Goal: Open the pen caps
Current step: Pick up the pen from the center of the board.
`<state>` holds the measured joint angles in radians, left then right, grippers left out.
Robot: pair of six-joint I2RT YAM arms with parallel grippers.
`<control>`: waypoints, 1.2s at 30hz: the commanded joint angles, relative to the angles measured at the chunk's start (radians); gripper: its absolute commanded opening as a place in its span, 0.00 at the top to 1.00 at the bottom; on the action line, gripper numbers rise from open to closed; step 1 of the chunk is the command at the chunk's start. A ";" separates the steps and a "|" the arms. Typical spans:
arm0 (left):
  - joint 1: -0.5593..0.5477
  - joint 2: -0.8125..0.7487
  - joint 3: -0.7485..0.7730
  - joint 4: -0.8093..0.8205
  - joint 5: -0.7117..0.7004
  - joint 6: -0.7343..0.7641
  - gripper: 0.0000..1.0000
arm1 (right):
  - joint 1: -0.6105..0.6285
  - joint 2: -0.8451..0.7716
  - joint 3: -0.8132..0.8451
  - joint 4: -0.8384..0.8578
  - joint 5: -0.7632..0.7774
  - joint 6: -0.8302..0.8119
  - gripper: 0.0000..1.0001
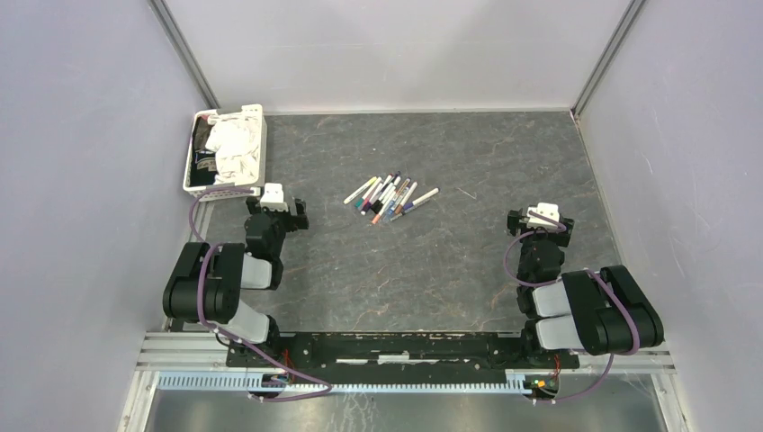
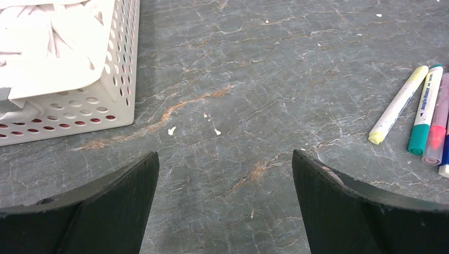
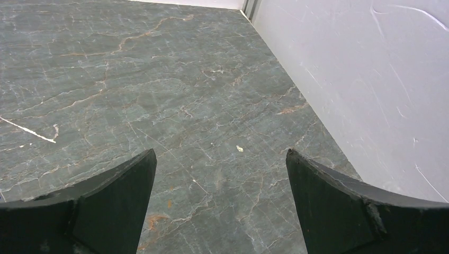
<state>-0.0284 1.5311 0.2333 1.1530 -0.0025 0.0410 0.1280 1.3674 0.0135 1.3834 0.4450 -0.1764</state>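
Several white-barrelled pens (image 1: 391,198) lie bunched in the middle of the table, each with its coloured pen cap on. In the left wrist view four of them show at the right edge, with a yellow cap (image 2: 376,137), a green cap (image 2: 418,144) and a pink one (image 2: 431,143) pointing toward me. My left gripper (image 1: 277,205) (image 2: 225,159) hovers left of the pens, open, with bare table between its fingers. Off to the right of the pens, my right gripper (image 1: 540,220) (image 3: 221,156) is open too and holds nothing.
A white perforated basket (image 1: 220,189) (image 2: 79,106) with white cloth in it stands at the back left, close to my left gripper. White walls enclose the table; the right wall (image 3: 370,79) runs close beside my right gripper.
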 commanded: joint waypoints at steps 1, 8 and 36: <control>0.004 -0.001 0.006 0.025 -0.023 -0.036 0.00 | -0.005 -0.005 -0.119 0.051 -0.008 0.017 0.02; 0.003 0.000 0.005 0.030 -0.024 -0.037 0.00 | -0.005 -0.004 -0.116 0.049 -0.011 0.014 0.02; 0.128 -0.236 0.806 -1.465 0.113 0.113 0.00 | 0.274 0.206 1.039 -1.535 -0.104 0.608 0.02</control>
<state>0.0841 1.3006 0.9684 -0.1333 0.0589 0.0814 0.2882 1.4292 0.8577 0.1127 0.3149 0.3534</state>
